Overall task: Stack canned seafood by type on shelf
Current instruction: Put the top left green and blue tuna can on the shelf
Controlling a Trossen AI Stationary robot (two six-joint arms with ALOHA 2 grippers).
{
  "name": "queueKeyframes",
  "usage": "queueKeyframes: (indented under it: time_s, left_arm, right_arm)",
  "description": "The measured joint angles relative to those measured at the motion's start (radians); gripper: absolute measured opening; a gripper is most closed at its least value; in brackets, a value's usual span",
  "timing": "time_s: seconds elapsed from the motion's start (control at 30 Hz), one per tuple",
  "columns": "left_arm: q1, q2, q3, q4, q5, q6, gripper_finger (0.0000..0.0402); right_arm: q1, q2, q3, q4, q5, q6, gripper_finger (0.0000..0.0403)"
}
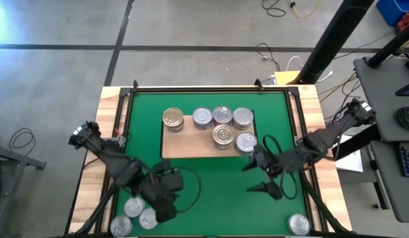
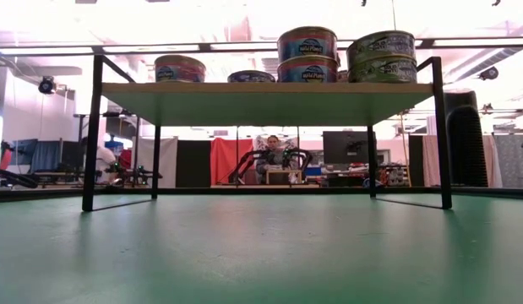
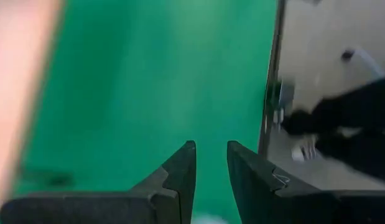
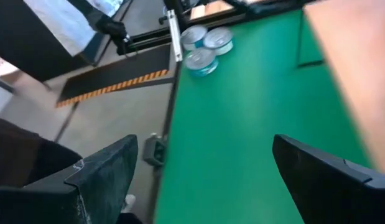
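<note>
The shelf (image 1: 191, 147), a light-wood board on black legs (image 2: 92, 135), stands on the green mat's far half. Several tins sit on it: a gold one (image 1: 172, 119) at its left and silver ones (image 1: 223, 114) along the back. The low view shows two stacks of two (image 2: 307, 55) (image 2: 381, 55). Three loose silver tins (image 1: 135, 215) (image 4: 204, 46) lie at the near left corner, and one (image 1: 299, 223) at the near right. My left gripper (image 1: 166, 213) (image 3: 211, 155) hangs beside the near-left tins, its fingers a narrow gap apart, holding nothing. My right gripper (image 1: 249, 178) (image 4: 204, 143) hovers open, near and right of the shelf.
The green mat (image 1: 211, 192) lies in a black frame (image 1: 128, 99) on the wooden table. Bare mat stretches between the two grippers, in front of the shelf. Cables and equipment stands lie on the floor beyond the far and right edges.
</note>
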Motion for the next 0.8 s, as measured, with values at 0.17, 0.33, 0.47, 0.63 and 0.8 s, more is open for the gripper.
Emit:
queueKeyframes:
  time_s: [0.17, 0.33, 0.47, 0.63, 0.8]
  left_arm:
    - [-0.106, 0.041, -0.053, -0.039, 0.115, -0.161, 0.0077]
    - [-0.212, 0.107, -0.083, -0.043, 0.209, -0.265, 0.0077]
    - [-0.265, 0.153, -0.118, -0.044, 0.257, -0.318, 0.0077]
    - [-0.278, 0.208, -0.153, -0.065, 0.305, -0.353, 0.0076]
    - [-0.278, 0.23, -0.223, -0.063, 0.378, -0.351, 0.0076]
  right_arm:
    - [0.097, 0.083, 0.0, 0.049, 0.07, 0.114, 0.0363]
    - [0.163, 0.198, 0.0, 0.142, 0.094, 0.221, 0.0363]
    - [0.205, 0.29, 0.0, 0.251, 0.095, 0.294, 0.0363]
    - [0.246, 0.37, 0.023, 0.328, 0.099, 0.348, 0.0363]
    - [0.269, 0.434, 0.123, 0.228, 0.113, 0.34, 0.0363]
